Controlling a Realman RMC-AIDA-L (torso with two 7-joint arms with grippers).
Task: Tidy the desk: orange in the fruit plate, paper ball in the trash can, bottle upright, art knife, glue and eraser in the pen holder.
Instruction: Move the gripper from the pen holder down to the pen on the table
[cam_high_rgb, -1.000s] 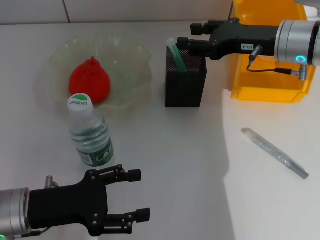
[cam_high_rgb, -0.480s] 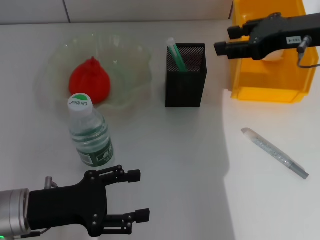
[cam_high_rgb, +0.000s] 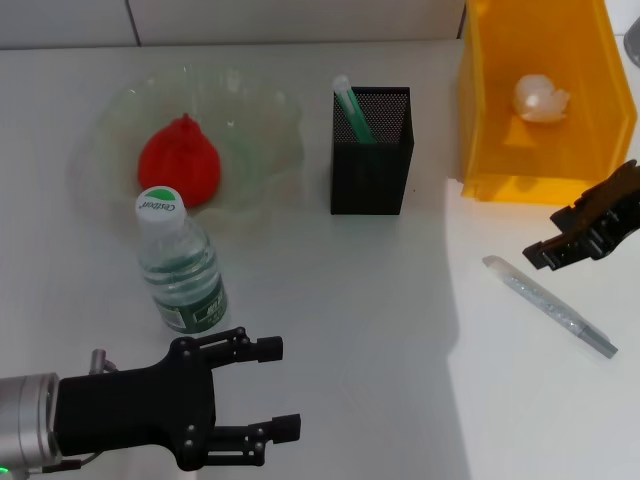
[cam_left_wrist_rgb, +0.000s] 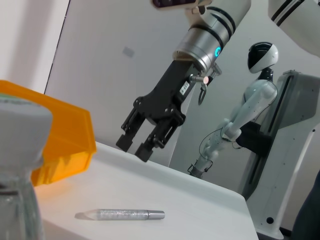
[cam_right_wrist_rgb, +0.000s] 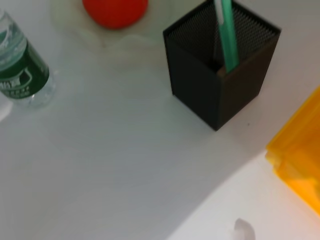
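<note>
White desk (cam_high_rgb: 360, 330); white humanoid robot (cam_left_wrist_rgb: 245, 115) behind. Left claw (cam_high_rgb: 262, 388) open, empty; right claw (cam_high_rgb: 560, 240) parted, empty.

The white table (cam_high_rgb: 330, 300) carries the fruit plate (cam_high_rgb: 270, 120) at ten o'clock, bottle (cam_high_rgb: 180, 265), pen holder (cam_high_rgb: 372, 165), trash can (cam_high_rgb: 480, 100) at two, and a clear pen-like tube (cam_high_rgb: 548, 304) at four.

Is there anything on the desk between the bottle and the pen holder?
No. In the head view, the stretch of white desk between the bottle and the pen holder is bare. The right wrist view shows the same.
</note>
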